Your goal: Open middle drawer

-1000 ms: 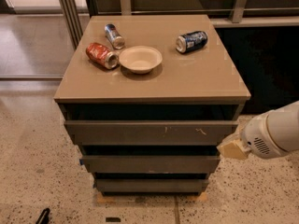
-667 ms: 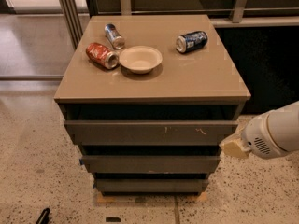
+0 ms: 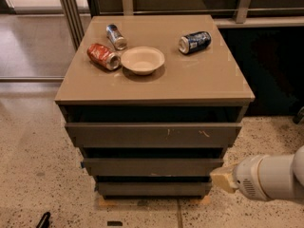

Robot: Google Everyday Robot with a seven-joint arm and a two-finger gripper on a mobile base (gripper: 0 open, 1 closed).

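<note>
The middle drawer [image 3: 152, 166] is the plain grey-brown front between the taller scratched front [image 3: 152, 135] above and the shortest front [image 3: 152, 188] below. It sits about flush with its neighbours, and none of its inner tray shows. My gripper [image 3: 222, 177], a tan tip on a thick white arm [image 3: 270, 177], comes in from the right. It is at the right end of the middle drawer front, just below its lower right corner.
On the cabinet top [image 3: 204, 80] lie a red can [image 3: 103, 56], a silver can [image 3: 116, 36], a blue can [image 3: 194, 42] and a cream bowl [image 3: 142, 60]. The floor is speckled. A dark wall is to the right, and a metal rail [image 3: 71, 13] stands behind to the left.
My gripper has moved down and a little to the left, from beside the top drawer's right end to the middle drawer's right end. The drawers have not moved.
</note>
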